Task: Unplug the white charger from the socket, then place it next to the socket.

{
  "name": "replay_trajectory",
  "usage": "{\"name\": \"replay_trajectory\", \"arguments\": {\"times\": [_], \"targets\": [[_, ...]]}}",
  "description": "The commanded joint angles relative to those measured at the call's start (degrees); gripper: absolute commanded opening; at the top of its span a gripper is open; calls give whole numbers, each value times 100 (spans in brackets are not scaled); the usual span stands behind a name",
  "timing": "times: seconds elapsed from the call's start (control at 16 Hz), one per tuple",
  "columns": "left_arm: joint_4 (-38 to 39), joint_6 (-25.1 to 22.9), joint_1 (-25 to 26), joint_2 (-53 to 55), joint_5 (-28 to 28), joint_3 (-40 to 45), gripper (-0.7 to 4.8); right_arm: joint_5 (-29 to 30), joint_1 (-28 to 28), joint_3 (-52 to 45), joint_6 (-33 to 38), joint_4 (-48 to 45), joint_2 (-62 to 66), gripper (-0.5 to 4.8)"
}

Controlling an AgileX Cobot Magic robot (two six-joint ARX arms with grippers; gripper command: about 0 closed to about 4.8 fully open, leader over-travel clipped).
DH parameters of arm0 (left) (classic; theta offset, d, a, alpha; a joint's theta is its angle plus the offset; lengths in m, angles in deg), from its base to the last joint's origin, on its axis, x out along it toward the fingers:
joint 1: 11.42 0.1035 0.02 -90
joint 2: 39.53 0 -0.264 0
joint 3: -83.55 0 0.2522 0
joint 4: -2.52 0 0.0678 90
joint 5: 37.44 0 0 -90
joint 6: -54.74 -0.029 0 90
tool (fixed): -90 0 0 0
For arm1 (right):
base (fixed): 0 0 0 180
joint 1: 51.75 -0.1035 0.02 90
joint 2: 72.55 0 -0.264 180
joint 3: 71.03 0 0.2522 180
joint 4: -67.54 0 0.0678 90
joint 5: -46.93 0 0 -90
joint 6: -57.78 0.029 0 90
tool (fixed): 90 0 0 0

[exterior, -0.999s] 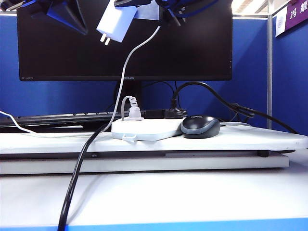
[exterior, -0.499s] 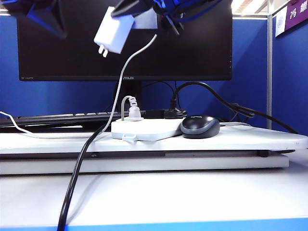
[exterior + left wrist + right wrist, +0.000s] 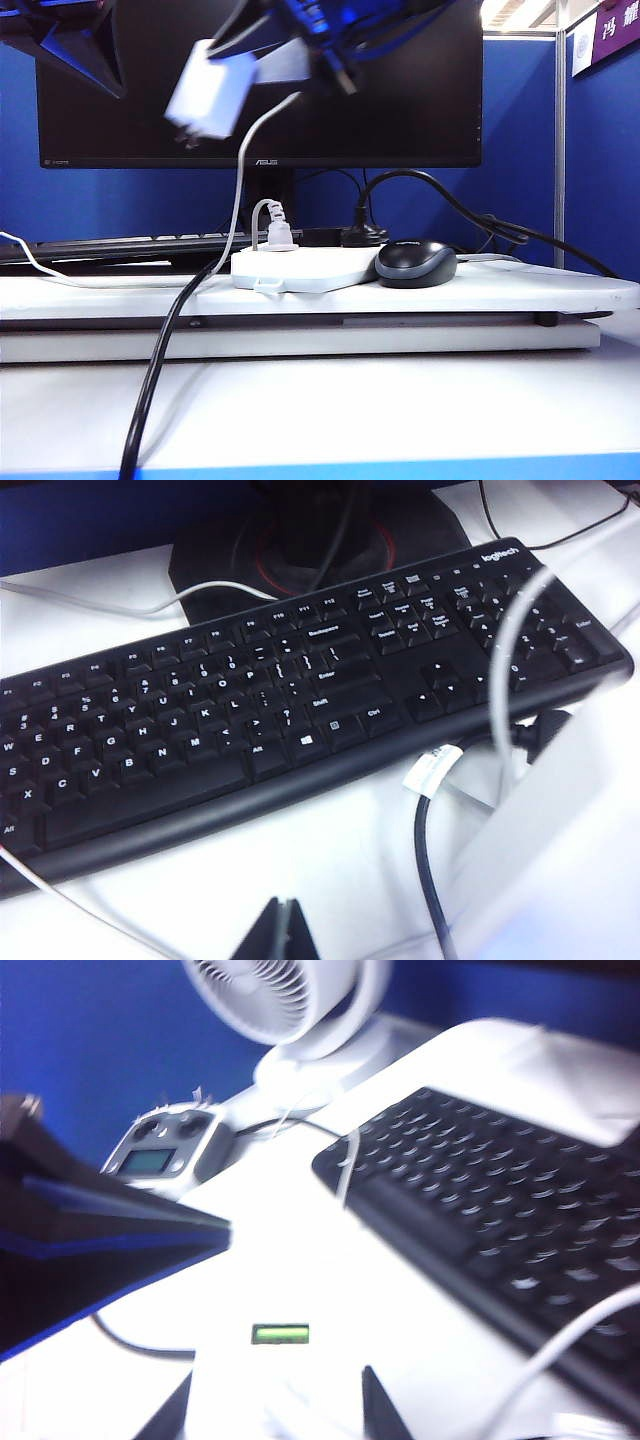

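Note:
The white charger (image 3: 208,98) hangs in the air, blurred, in front of the monitor, up and to the left of the socket (image 3: 300,268), prongs pointing down-left. My right gripper (image 3: 285,45) is shut on its upper end. In the right wrist view the charger (image 3: 270,1385) fills the gap between the two dark fingers (image 3: 375,1405) of that gripper (image 3: 272,1400). Its thin white cable (image 3: 240,170) trails down to the desk. My left gripper (image 3: 70,40) hovers at the upper left, apart from the charger. In the left wrist view this gripper (image 3: 283,908) is shut on nothing.
A small white plug (image 3: 278,232) stands in the socket. A dark mouse (image 3: 416,262) touches the socket's right side. A black keyboard (image 3: 280,710), the monitor (image 3: 400,90) and a thick black cable (image 3: 160,360) are here. A white fan (image 3: 290,1000) and a grey controller (image 3: 165,1148) sit farther off.
The right gripper has carried the charger left and somewhat down in front of the monitor. The left gripper has drifted further left.

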Motion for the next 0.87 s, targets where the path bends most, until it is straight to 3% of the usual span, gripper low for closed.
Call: {"name": "replay_trajectory", "arguments": {"times": [0.06, 0.19, 0.44, 0.87], "targets": [[-15, -2, -2, -81, 26, -7, -5, -133, -177, 33, 52, -269, 275, -6], [-7, -2, 0, -170, 138, -7, -5, -151, -184, 33, 468, -603, 520, -6], [4, -2, 0, -378, 286, -7, -5, -177, -173, 35, 640, -905, 787, -6], [-39, 2, -2, -496, 304, -7, -5, -857, -221, 35, 942, -1239, 1132, -6]]}}
